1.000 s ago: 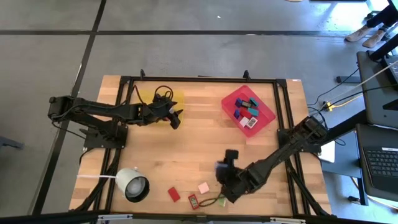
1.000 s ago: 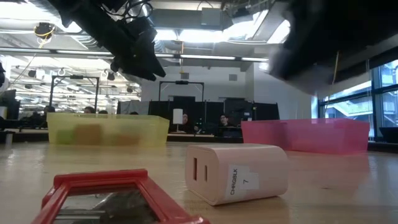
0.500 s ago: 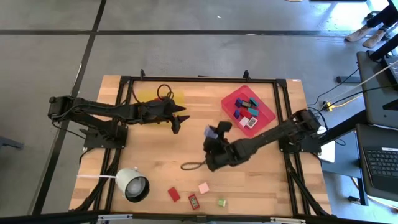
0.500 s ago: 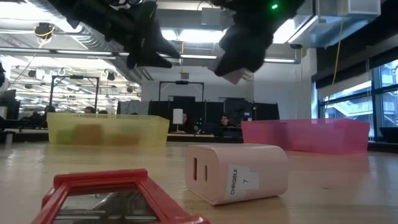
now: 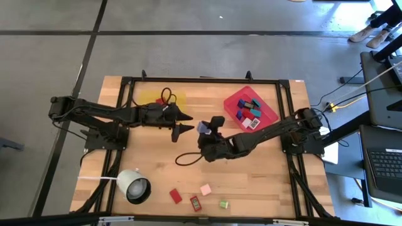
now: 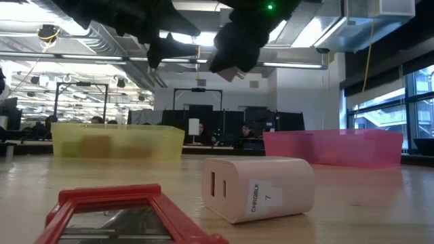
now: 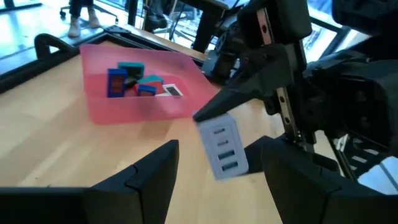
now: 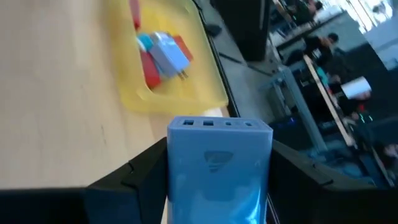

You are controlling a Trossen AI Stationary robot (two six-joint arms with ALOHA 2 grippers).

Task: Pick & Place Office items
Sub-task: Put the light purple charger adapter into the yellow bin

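My right gripper [image 5: 206, 130] hangs over the table's middle, shut on a lilac-blue block [image 8: 219, 168] with small ports on its end face. A dark cord [image 5: 186, 157] trails from beneath it. My left gripper [image 5: 186, 123] stands open just to its left with nothing between its fingers; the block [image 7: 221, 148] shows a little way in front of them. More office items lie flat near the front edge: a red one [image 5: 176, 196], a pink one [image 5: 205, 189] and a green one [image 5: 223, 204]. The pink block [image 6: 261, 186] rests on its side. My right gripper pinches the block's two long sides [image 8: 177, 186] between its two fingers, with the port end pointing away from the wrist. The fingers come from the table's right, slanting a little downward, and lie along the block. The block is lifted clear, and the cord's loop hangs down toward the table.
A yellow tray [image 5: 146, 99] with a few items sits at the far left, behind my left gripper. A red tray [image 5: 269, 117] holding several blocks sits at the far right. A white round lamp-like object [image 5: 133, 186] stands at the near left. A red-framed item [image 6: 115, 203] lies close to the low camera.
My right gripper has carried the block up from the table's near edge toward the middle and the yellow tray, rolling as it went; the cord has been dragged along behind it. My left gripper has tipped up from pointing down to nearly level, staying open.
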